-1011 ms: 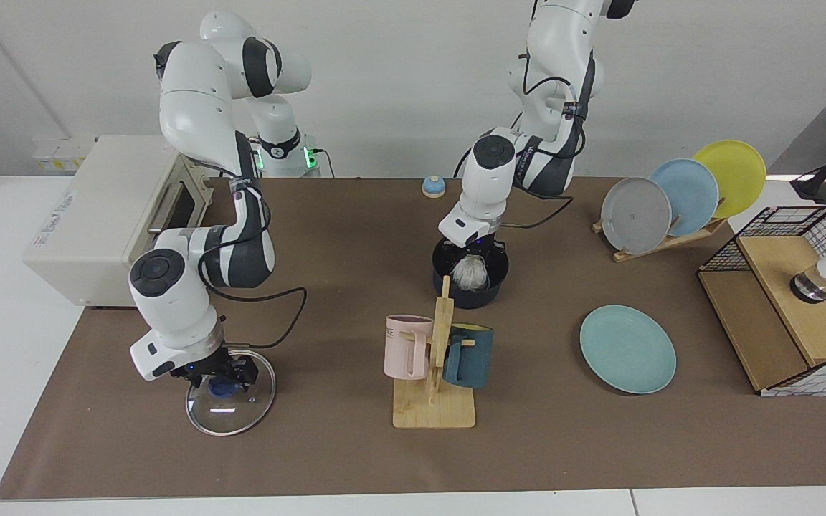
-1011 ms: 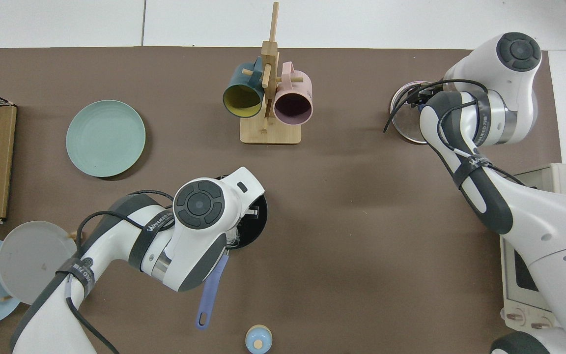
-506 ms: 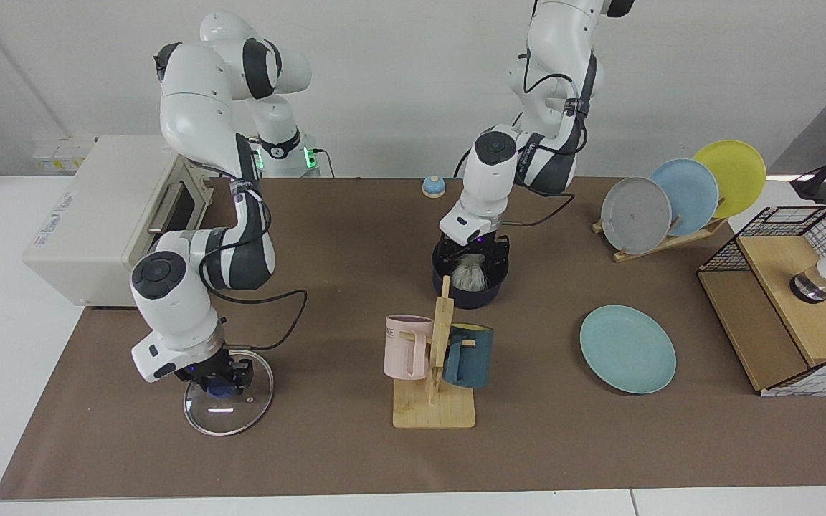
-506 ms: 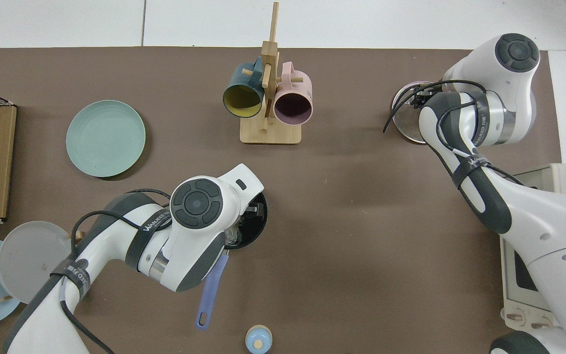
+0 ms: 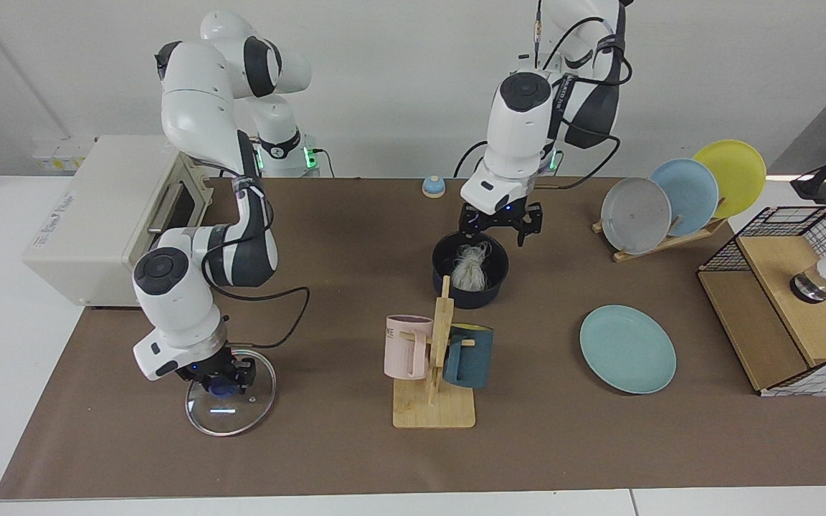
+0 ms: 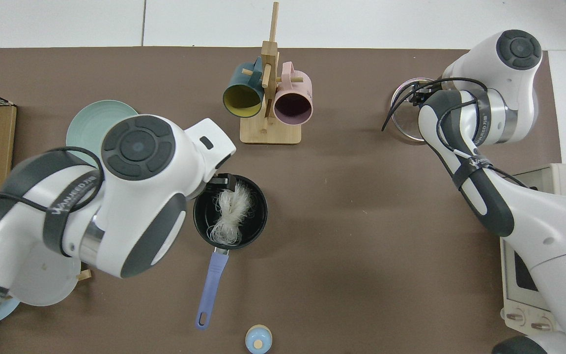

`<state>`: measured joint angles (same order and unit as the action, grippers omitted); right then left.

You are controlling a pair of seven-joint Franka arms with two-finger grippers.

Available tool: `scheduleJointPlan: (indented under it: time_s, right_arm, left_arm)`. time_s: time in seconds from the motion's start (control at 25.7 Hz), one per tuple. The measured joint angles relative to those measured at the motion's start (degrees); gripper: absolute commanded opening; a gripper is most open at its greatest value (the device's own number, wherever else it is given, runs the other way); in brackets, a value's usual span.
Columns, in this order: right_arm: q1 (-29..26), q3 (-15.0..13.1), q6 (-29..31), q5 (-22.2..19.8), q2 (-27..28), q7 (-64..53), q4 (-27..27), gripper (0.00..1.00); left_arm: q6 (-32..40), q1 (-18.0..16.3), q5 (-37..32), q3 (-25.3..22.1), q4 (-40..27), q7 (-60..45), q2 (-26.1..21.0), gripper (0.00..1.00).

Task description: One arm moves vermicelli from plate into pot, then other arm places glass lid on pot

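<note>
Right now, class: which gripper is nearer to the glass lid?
The right gripper. It sits at the glass lid's blue knob. The left gripper hangs open above the pot, across the table from the lid.

you can read "wego robotics" in white letters on the dark band of the left arm (image 6: 69, 199) in the top view. the right arm (image 6: 479, 130) carries the same kind of lettering, too small to read surely. the pink mug (image 5: 407, 347) shows the letters "me" near its rim. the white oven (image 5: 90, 215) has print on its side that can't be read.
</note>
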<state>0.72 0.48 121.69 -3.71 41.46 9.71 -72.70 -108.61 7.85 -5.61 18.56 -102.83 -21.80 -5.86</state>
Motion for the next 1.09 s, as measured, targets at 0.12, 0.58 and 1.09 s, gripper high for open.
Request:
scheduleJointPlan:
  time_s: [0.12,0.58,1.09]
  right_arm:
    - [0.38,0.06,-2.51,0.08,-2.52,0.36,-0.18,0.0]
    - [5.16,0.47,-9.9,0.13,-21.56,6.59,-14.28,0.0]
    - [24.3,1.2,-19.34,0.25,-32.37,28.92,-20.2,0.0]
  left_arm:
    - [1.94,-3.97,-0.01,-0.5,1.85,6.32,0.59,1.0]
    - [8.59,-7.72,-0.01,-14.36,8.66,23.72,1.85,1.0]
    - [14.2,-3.39,3.9,-22.07,12.11,28.59,4.3,1.0]
